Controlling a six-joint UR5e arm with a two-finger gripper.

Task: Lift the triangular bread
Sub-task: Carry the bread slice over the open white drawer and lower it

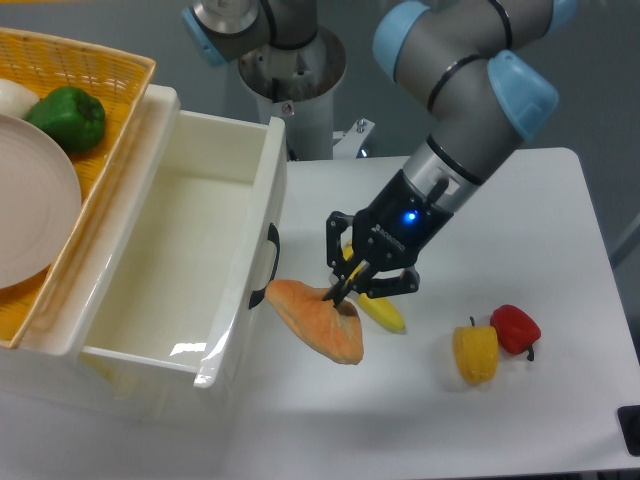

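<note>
The triangular bread point(312, 320) is an orange-tan wedge held in the air above the white table, its pointed end next to the white bin's handle. My gripper point(345, 291) comes down from the upper right, and its black fingers are closed on the bread's far edge. The bread looks tilted, with its left tip about level with the bin's wall. A yellow banana point(383, 312) lies just behind and to the right of the bread, partly hidden under the gripper.
A white bin point(250, 215) with a black handle stands left of the bread. A wicker basket point(120, 110) at the far left holds a green pepper point(68, 118) and a plate point(30, 215). A yellow bell pepper point(475, 352) and a red pepper point(516, 328) sit to the right.
</note>
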